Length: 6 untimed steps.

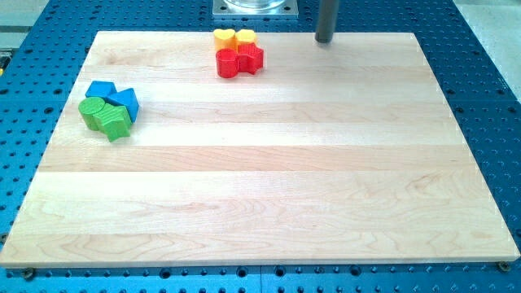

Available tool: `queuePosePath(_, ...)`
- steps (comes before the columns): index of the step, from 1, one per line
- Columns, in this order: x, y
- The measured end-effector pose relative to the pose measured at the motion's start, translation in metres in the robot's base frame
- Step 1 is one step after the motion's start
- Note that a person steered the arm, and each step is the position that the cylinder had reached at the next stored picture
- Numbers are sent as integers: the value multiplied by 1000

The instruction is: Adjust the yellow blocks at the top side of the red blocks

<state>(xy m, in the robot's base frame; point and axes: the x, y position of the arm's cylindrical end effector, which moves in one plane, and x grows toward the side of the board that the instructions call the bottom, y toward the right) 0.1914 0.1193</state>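
Wooden board (269, 187), pale and made of wide planks, fills most of the view and reaches closest to the view's bottom edge; it rests on a blue perforated table (480, 73) that shows on all sides. Next in size is the dark rod, which descends from the view's top; my tip (325, 40) stands at the board's top edge, to the view's right of the red and yellow cluster and clearly apart from it, touching no block. No pincer is fitted to this arm, so nothing is gripped or held. Near the view's left edge, two green blocks (107, 116) sit just below two blue blocks (114, 96), all four packed together in contact. Near the view's top centre, two red blocks (239, 61), one rounded and one star-like, lie side by side and touching. Directly above them, toward the view's top, two yellow blocks (234, 37) also lie side by side, pressed against the upper faces of the red pair, close to the board's top edge.
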Motion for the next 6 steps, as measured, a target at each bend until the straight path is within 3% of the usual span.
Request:
queuePosePath(2, 1, -13)
queuePosePath(6, 8, -193)
